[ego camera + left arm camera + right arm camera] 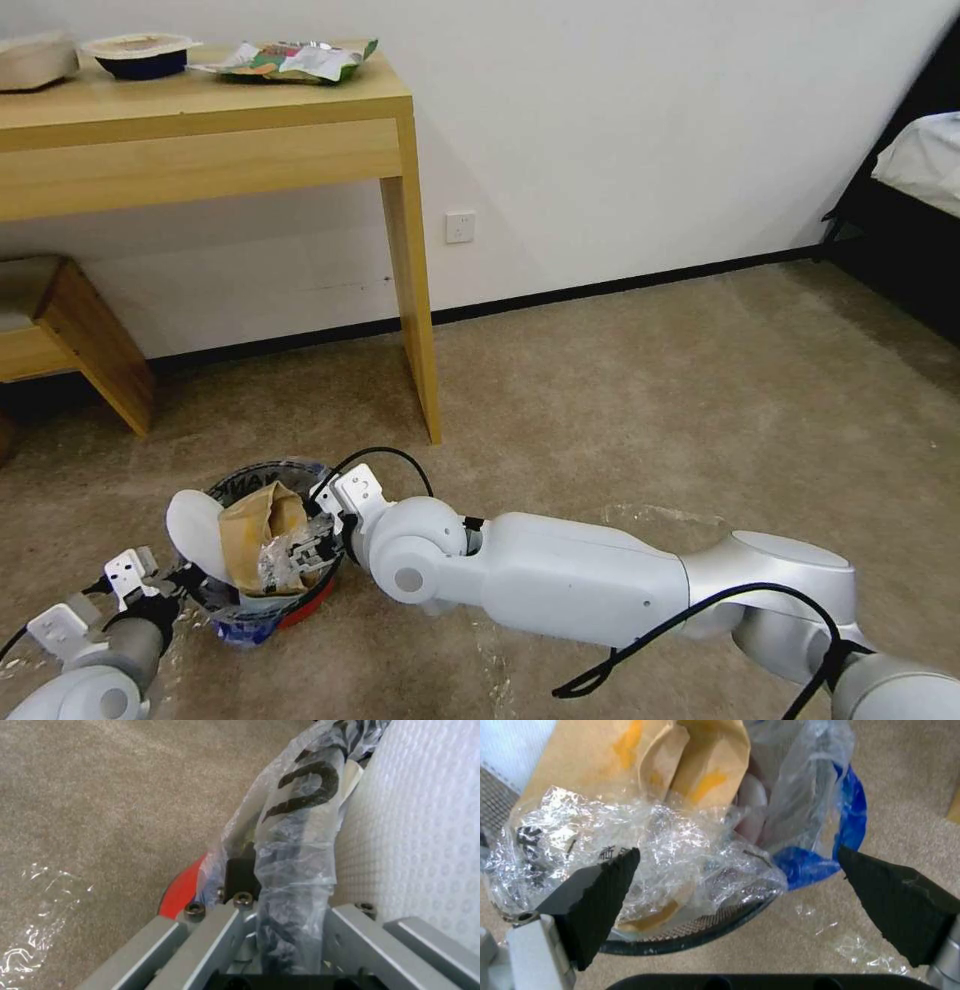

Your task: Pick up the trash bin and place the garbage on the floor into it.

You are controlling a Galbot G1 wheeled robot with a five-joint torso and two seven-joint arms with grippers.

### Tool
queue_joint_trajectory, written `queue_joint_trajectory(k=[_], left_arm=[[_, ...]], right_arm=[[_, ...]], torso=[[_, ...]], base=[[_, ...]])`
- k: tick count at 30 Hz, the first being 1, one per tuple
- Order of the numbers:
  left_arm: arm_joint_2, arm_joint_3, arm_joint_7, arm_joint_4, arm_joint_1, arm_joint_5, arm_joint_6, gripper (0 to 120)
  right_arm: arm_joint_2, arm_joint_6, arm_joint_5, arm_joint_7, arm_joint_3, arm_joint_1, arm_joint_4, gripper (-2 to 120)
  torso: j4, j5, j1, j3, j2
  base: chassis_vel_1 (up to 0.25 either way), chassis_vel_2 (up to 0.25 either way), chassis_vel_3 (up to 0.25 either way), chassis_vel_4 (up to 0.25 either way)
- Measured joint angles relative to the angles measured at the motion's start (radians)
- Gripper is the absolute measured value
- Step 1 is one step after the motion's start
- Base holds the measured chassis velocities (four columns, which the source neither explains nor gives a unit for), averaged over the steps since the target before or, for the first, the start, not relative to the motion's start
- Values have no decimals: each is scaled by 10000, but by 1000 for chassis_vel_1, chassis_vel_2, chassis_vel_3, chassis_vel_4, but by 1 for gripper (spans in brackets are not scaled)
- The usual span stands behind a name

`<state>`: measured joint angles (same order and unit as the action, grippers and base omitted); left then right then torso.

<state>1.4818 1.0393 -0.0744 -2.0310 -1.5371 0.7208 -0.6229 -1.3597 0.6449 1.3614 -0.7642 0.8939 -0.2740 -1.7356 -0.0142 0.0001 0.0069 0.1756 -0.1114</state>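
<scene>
Head view: on the carpet (620,400), near the wooden desk's (200,130) front leg, the left gripper (185,582) is clamped on the trash bin (262,612) rim and liner. A white slipper sole (195,532), brown cardboard scrap (258,525) and crumpled clear plastic scrap (675,870) fill the bin. At its right side, the right gripper (740,900) hovers over the plastic, fingers spread apart.

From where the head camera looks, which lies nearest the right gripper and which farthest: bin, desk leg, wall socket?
Measured from the right gripper:
1. Bin, right under it.
2. Desk leg, beyond, on the carpet.
3. Wall socket, farthest, on the wall.
</scene>
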Motion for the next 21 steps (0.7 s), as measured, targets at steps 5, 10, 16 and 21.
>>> queue_joint_trajectory(k=[5, 10, 16, 21], left_arm=[[12, -26, 11, 22, 17, -32, 0, 1], [27, -41, 24, 34, 25, -53, 8, 1], [26, -43, 27, 33, 31, -56, 9, 1], [27, -47, 27, 38, 45, -67, 9, 1]], right_arm=[[42, 0, -62, 6, -7, -32, -6, 100], [6, -8, -50, 18, -143, 118, 7, 100], [-167, -17, -23, 78, -438, 421, 136, 100], [-181, -23, 26, 82, -494, 571, 127, 100]], torso=[[0, 0, 0, 0, 0], [0, 0, 0, 0, 0], [0, 0, 0, 0, 0], [0, 0, 0, 0, 0]], base=[[0, 0, 0, 0], [0, 0, 0, 0], [0, 0, 0, 0], [0, 0, 0, 0]])
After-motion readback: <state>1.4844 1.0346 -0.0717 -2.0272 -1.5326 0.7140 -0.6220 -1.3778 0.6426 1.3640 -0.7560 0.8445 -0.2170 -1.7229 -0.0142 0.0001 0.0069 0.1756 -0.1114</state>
